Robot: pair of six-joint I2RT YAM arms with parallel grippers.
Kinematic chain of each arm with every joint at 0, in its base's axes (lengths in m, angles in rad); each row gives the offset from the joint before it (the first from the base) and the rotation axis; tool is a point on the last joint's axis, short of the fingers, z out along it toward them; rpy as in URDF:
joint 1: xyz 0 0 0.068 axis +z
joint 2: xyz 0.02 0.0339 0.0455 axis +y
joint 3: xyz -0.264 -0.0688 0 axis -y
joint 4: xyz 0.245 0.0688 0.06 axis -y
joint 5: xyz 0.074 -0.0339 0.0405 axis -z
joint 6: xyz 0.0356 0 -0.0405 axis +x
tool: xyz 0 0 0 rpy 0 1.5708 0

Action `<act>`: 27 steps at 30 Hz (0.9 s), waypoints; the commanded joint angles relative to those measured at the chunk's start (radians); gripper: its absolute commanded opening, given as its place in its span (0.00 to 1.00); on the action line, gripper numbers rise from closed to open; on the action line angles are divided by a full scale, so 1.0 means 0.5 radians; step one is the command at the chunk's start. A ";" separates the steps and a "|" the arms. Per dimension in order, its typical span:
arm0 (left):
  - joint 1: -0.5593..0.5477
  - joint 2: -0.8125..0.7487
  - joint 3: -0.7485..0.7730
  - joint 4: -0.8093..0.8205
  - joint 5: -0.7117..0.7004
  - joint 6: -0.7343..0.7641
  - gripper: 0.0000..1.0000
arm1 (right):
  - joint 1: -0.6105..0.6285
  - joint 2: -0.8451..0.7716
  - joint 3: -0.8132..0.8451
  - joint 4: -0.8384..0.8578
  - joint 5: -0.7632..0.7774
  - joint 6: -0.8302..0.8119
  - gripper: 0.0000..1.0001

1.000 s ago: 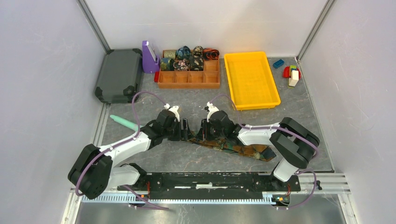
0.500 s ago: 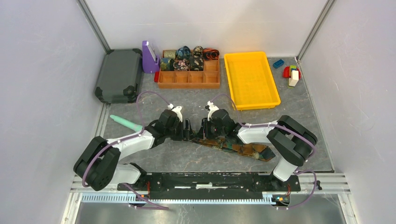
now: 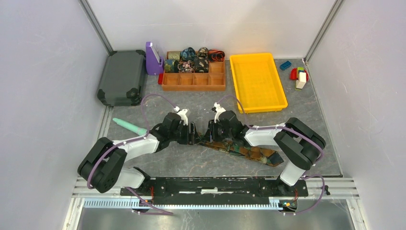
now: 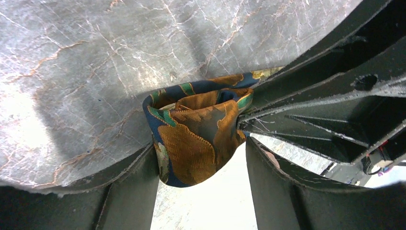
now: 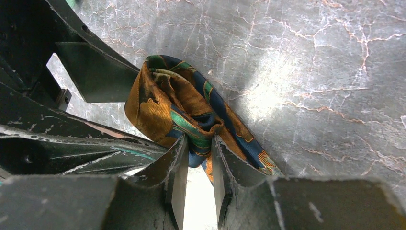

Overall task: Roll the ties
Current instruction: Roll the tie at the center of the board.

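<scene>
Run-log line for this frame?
step: rolling tie | left gripper: open, straddling coil | right gripper: shut on tie | rest flat on table

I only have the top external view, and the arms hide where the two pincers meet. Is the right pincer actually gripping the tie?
Observer: Yes, the right wrist view shows the right pincer shut on folds of the tie.
Operator: Any coil there?
Observer: A small loose coil sits at that end.
Operator: And the left pincer?
Observer: The left pincer is open, one finger on each side of the coil, a gap at one.
</scene>
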 commanded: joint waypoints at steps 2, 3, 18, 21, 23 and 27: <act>-0.046 -0.049 -0.136 0.076 0.184 -0.100 0.69 | 0.001 -0.011 -0.074 0.025 -0.008 -0.051 0.29; -0.052 -0.055 -0.162 0.098 0.183 -0.122 0.69 | 0.001 -0.017 -0.089 0.031 -0.019 -0.045 0.29; -0.223 -0.302 -0.268 -0.022 -0.221 -0.300 0.77 | 0.022 0.002 -0.139 0.029 -0.088 -0.091 0.30; -0.223 -0.405 -0.250 -0.126 -0.393 -0.321 0.81 | 0.024 -0.004 -0.141 0.015 -0.095 -0.100 0.30; -0.222 -0.485 -0.255 -0.170 -0.498 -0.365 0.81 | 0.024 -0.011 -0.144 0.012 -0.097 -0.104 0.29; -0.221 -0.601 -0.293 -0.193 -0.626 -0.463 0.79 | 0.027 -0.018 -0.144 0.016 -0.117 -0.108 0.30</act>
